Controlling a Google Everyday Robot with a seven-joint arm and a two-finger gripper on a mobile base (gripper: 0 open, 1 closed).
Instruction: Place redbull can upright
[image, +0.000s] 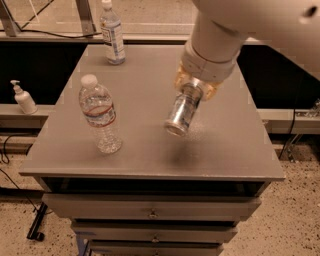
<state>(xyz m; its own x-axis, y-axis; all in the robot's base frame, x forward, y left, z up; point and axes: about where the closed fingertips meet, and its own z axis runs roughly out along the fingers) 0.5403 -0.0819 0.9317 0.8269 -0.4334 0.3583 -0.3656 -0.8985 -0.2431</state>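
— On the grey table (150, 155), under the white arm (215, 35), what stood?
— A water bottle (100, 120) stood upright at front left, and a second bottle (112, 32) at the back edge.
— And the gripper (189, 95)?
— It hung above the top, right of the middle, and was clamped on the can (181, 114).
— How did the can sit?
— It was off the surface and tilted, with its silver end down toward the front edge and a shadow beneath.
— Anything smaller?
— A soap dispenser (22, 98) sat on the ledge to the left.
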